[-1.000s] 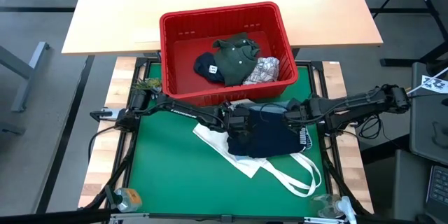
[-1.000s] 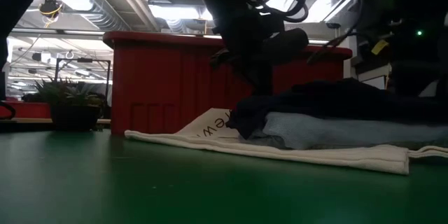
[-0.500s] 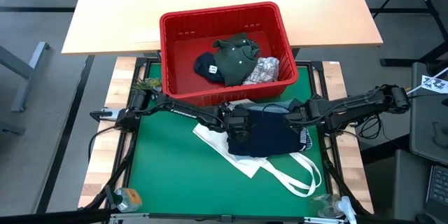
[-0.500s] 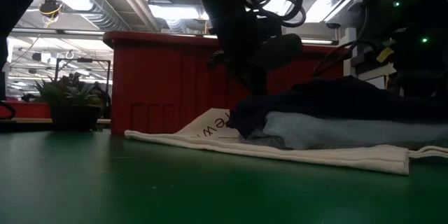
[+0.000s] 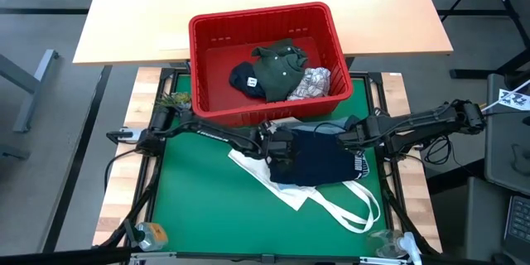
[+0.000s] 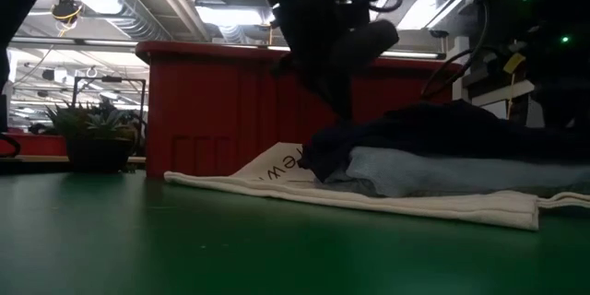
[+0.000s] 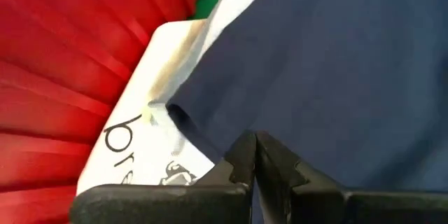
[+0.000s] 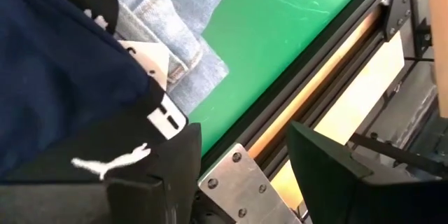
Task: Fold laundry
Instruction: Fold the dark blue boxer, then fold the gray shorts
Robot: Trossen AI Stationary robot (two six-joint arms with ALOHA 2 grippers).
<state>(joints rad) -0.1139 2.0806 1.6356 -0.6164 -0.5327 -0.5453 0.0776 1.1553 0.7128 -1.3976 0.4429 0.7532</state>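
A folded navy garment (image 5: 319, 161) lies on light blue denim (image 6: 442, 171), both resting on the white tote bag (image 5: 265, 174) spread on the green mat. My left gripper (image 7: 254, 143) is shut and slants down over the navy garment's left edge (image 7: 203, 129), beside the red basket (image 5: 207, 66). My right gripper (image 8: 241, 161) stands open at the pile's right end, next to the navy garment's white logo (image 8: 112, 161), with green mat and the table rail showing between its fingers. Inside the basket lie an olive garment (image 5: 277, 62), a navy one (image 5: 244, 79) and a white printed one (image 5: 313, 83). My left gripper points its shut fingertips (image 7: 241, 150) slanting down at the navy garment near its left edge; I cannot tell whether they touch the cloth. Nothing shows between the fingers.
The tote's long handles (image 5: 356, 211) trail toward the near right corner. A small plant (image 6: 92, 134) stands at the mat's far left. The metal rail (image 8: 336, 63) borders the mat on the right. A light wooden table (image 5: 248, 0) lies beyond the basket.
My right gripper has tipped upward a little at the wrist and stays open. The pile of garments lies as before.
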